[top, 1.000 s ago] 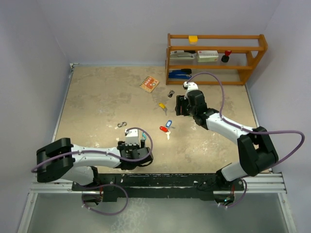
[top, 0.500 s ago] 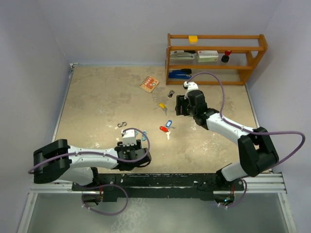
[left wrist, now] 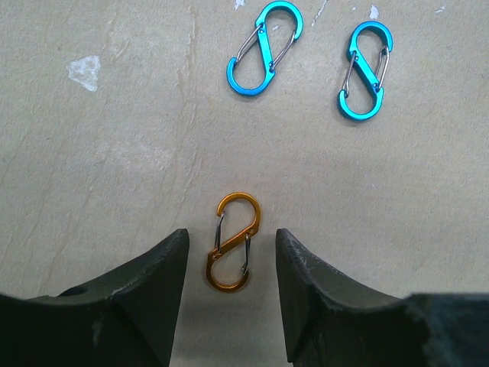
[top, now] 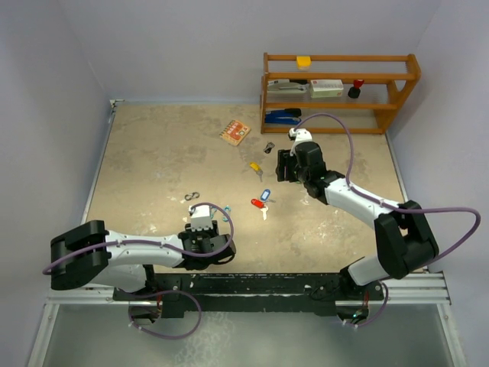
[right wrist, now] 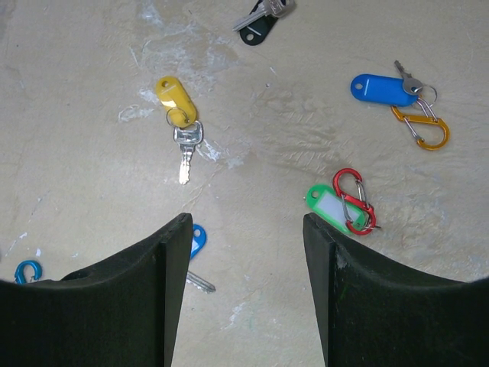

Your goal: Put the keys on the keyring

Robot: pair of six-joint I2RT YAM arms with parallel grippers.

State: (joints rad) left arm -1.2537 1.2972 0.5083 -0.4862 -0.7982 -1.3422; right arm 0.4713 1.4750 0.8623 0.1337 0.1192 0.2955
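Note:
An orange S-shaped keyring clip (left wrist: 233,243) lies flat on the table. My left gripper (left wrist: 231,234) straddles it, open, with a small gap on each side. Two blue clips (left wrist: 263,48) (left wrist: 365,70) lie beyond it. My right gripper (right wrist: 246,222) hovers open and empty over the keys: a yellow-tagged key (right wrist: 179,115), a black-tagged key (right wrist: 260,19), a blue-tagged key (right wrist: 386,86) joined to an orange clip (right wrist: 422,128), and a green tag (right wrist: 330,206) on a red clip (right wrist: 355,200). Another blue-tagged key (right wrist: 196,241) is half hidden behind my finger. From above, the left gripper (top: 206,243) is near the front edge.
A wooden shelf (top: 340,92) with a stapler and small items stands at the back right. An orange notebook (top: 235,132) lies to the left of it. A silver clip (top: 192,197) lies just beyond the left arm's wrist. Walls close in the table on three sides.
The left gripper's jaws have narrowed around the orange clip, and the left arm has shifted slightly left. The right arm has not moved.

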